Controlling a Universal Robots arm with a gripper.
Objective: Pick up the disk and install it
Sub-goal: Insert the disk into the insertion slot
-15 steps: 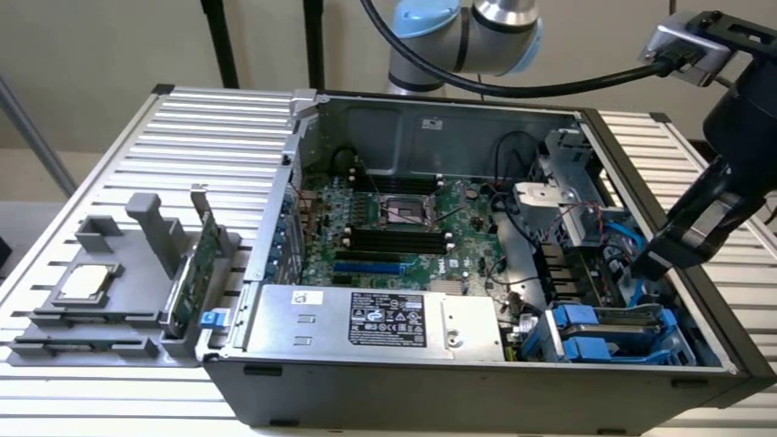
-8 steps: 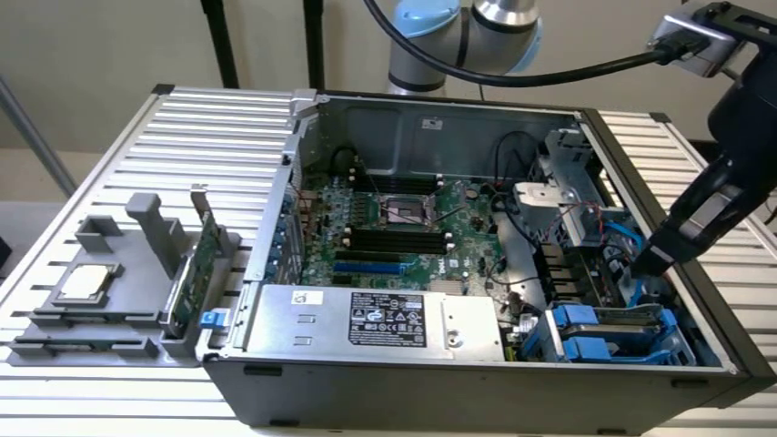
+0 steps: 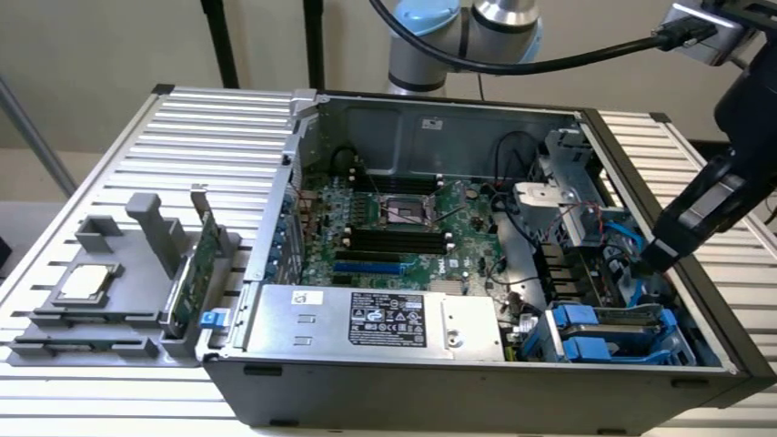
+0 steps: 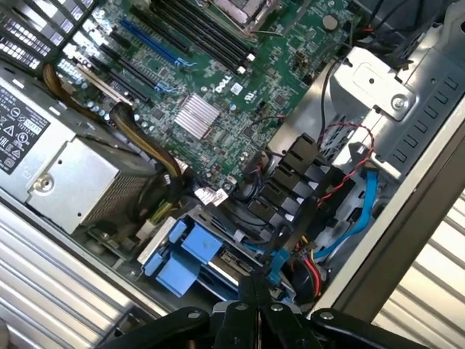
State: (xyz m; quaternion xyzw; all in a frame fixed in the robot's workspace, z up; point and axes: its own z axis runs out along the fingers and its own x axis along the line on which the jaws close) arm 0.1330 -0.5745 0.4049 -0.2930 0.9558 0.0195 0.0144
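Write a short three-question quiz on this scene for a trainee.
1. True or false: the gripper is open.
2. Where is the chip? A: in the grey holder beside the case; B: inside the case; C: in the gripper.
3. Fill in: the disk's frame is ___.
Key: 1 false; 2 A; 3 blue.

Plain beige wall (image 3: pixel 97 45) behind a ribbed aluminium tabletop (image 3: pixel 218 127), two black uprights (image 3: pixel 222 45) against it.
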